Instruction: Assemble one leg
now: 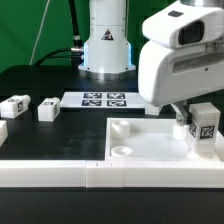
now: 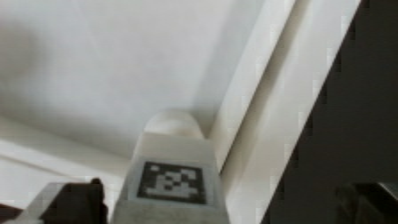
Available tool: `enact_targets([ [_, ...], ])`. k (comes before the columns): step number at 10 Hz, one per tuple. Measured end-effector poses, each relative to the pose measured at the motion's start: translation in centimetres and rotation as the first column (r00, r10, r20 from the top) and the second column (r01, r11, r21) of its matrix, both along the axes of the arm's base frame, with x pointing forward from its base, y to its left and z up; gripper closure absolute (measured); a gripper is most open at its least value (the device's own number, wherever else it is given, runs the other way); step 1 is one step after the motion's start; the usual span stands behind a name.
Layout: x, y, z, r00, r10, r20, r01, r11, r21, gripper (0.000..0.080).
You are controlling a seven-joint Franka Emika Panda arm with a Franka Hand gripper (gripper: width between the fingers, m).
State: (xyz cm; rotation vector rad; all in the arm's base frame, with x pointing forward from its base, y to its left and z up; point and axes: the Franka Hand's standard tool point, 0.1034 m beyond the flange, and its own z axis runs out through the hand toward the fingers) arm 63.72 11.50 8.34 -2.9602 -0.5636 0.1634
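Observation:
One leg, a white block with a black-and-white tag, stands upright at the corner of the white tabletop on the exterior view's right. In the wrist view the leg reaches from a round corner socket up toward the camera. My gripper is low around the leg. In the wrist view my gripper is open. One dark finger is close beside the leg. The other finger stands well apart from it. Two more legs lie on the black table at the exterior view's left.
The marker board lies behind the tabletop, in front of the arm's base. A white rail runs along the front. Part of another white piece shows at the left edge.

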Motion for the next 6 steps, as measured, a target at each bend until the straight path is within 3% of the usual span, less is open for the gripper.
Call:
enact_targets([
  [1,-0.12,0.07,-0.07,1.0,0.001,-0.002,-0.001,1.0,0.0,0.0273],
  [2,-0.12,0.08,-0.06,1.0,0.001,-0.002,-0.001,1.0,0.0,0.0273],
  [4,-0.11,-0.01,-0.09,1.0,0.0,-0.002,0.0,1.0,-0.001,0.0509],
  [6,-0.11,0.01,-0.09,1.0,-0.005,-0.003,0.005,1.0,-0.001,0.0509],
])
